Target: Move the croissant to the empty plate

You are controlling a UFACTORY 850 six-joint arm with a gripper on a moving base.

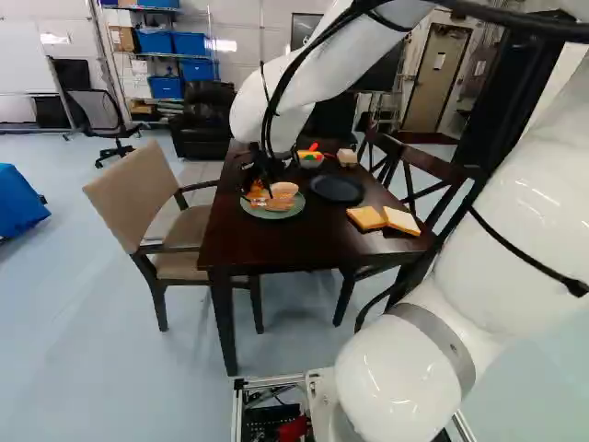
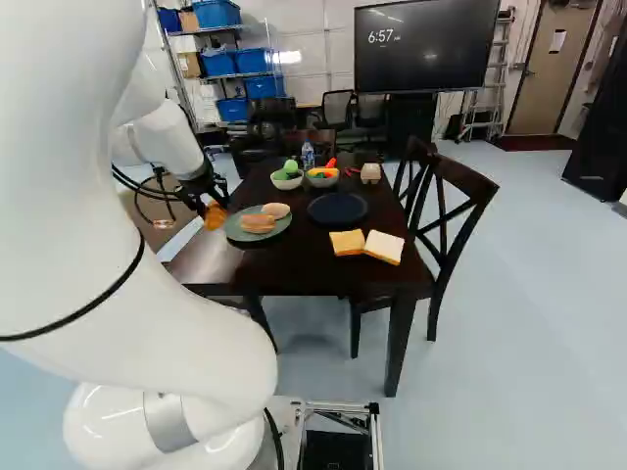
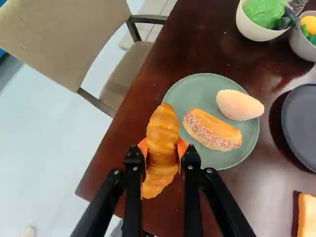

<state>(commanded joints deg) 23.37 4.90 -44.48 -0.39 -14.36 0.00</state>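
Black gripper [image 3: 162, 152], closest to the wrist camera, its two fingers closed in on a golden croissant [image 3: 163, 129], one on each side: the jaws are narrow and holding it. I have the croissant near the left edge of the dark wooden table [image 2: 294, 269], beside a green plate [image 3: 197, 86] bearing a seeded roll [image 3: 212, 131] and a plain roll [image 3: 239, 104]. Picking up looks done; I judge the carry is in hand. Next I should travel right, high enough to pass both rolls, then lower onto the empty dark plate [image 2: 338, 209]. Bowls [image 3: 254, 30] stand on its far side and bread slices [image 2: 347, 242] on its near side, so I want a straight descent. At left, a tan armchair [image 1: 138, 195] limits any swing.
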